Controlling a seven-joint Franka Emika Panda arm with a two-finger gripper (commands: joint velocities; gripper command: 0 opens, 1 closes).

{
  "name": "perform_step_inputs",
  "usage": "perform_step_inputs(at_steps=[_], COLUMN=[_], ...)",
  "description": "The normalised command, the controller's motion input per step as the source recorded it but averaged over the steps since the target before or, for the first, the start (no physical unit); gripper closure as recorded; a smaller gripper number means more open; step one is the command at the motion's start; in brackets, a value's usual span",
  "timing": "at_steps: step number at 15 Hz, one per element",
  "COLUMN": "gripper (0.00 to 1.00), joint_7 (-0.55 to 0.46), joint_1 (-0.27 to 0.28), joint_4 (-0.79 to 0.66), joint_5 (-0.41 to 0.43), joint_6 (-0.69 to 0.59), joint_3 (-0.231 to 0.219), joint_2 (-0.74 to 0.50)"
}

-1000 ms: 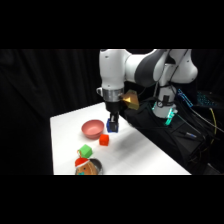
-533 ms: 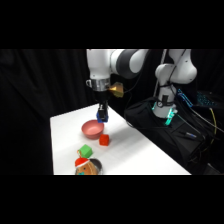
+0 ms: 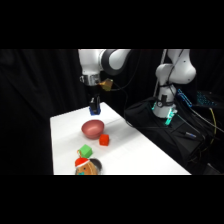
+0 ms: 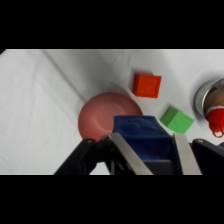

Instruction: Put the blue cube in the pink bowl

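Observation:
My gripper [image 3: 94, 111] hangs high above the far rim of the pink bowl [image 3: 93, 128] and is shut on the blue cube [image 3: 94, 106]. In the wrist view the blue cube [image 4: 142, 138] sits clamped between the two metal fingers [image 4: 129, 154], with my gripper [image 4: 152, 156] over the pink bowl [image 4: 102, 116], which lies below and a little to the left. The bowl looks empty.
A red cube [image 3: 104, 140] lies beside the bowl and a green cube [image 3: 85, 150] nearer the front. A round tin with a red-capped figure [image 3: 87, 166] stands at the table's front edge. The red cube [image 4: 147, 85] and green cube [image 4: 176, 120] show past the bowl.
The arm has swung left and toward the far side of the table, carrying the blue cube from beside the red cube to above the pink bowl.

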Motion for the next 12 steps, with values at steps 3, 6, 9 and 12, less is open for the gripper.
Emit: perform_step_inputs(at_steps=[3,6,9,12], gripper=[0.72,0.72,0.72,0.72], joint_7=[-0.24,-0.18,-0.09,-0.10], joint_1=[-0.063,-0.018,-0.002,-0.019], joint_4=[0.25,0.16,0.13,0.13], joint_5=[0.208,0.196,0.127,0.186], joint_6=[-0.04,0.11,0.24,0.26], joint_3=[-0.019,0.007,-0.018,-0.008], joint_2=[0.27,0.23,0.22,0.23])
